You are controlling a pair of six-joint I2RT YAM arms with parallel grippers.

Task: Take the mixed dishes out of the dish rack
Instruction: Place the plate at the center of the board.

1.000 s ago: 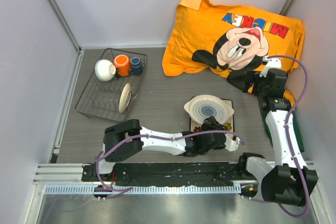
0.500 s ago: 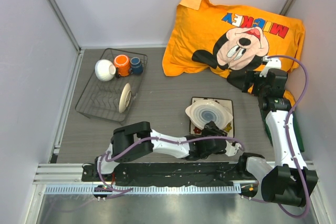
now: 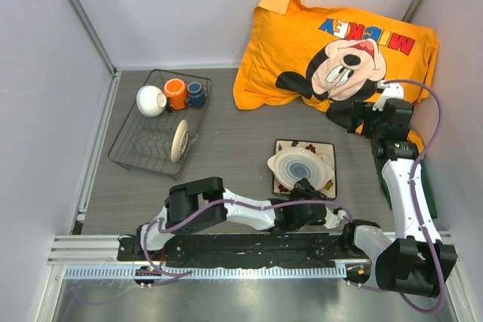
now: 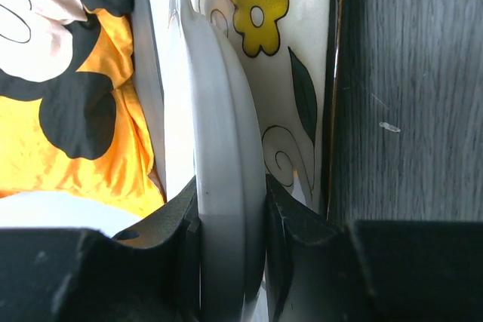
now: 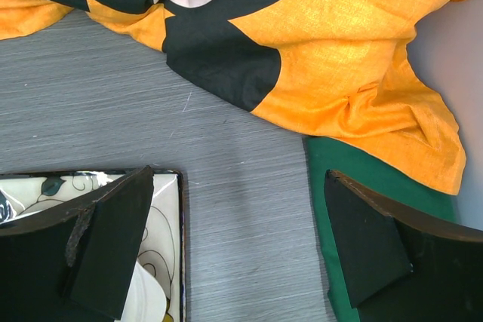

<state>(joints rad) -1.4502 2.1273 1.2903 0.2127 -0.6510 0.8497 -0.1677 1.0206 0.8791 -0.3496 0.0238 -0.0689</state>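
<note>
Clearly the left fingers (image 4: 290,220) are clenched on the rim of the large cream bowl (image 4: 219,148), one on each side of its wall, so the bowl hangs from a single edge. It sits over the square flowered plate (image 3: 321,150), which lies flat on the counter (image 3: 226,141) close to the arm bases. Whether the bowl's foot touches the plate I cannot tell. Doing this step well probably means lowering until the base bears flat on the plate and keeping the bowl level so it does not tip about its pinched edge. Then the fingers should part only a little and draw straight off the rim, dragging neither bowl nor plate. The right fingers (image 5: 106,239) are spread wide and hold nothing, hovering beside the orange pillow (image 5: 339,73), well apart from the bowl. Far to the left, the dish rack (image 3: 143,145) holds the small white bowl (image 3: 151,100), the orange mug (image 3: 175,93) and the dark-blue cup (image 3: 196,94).
</note>
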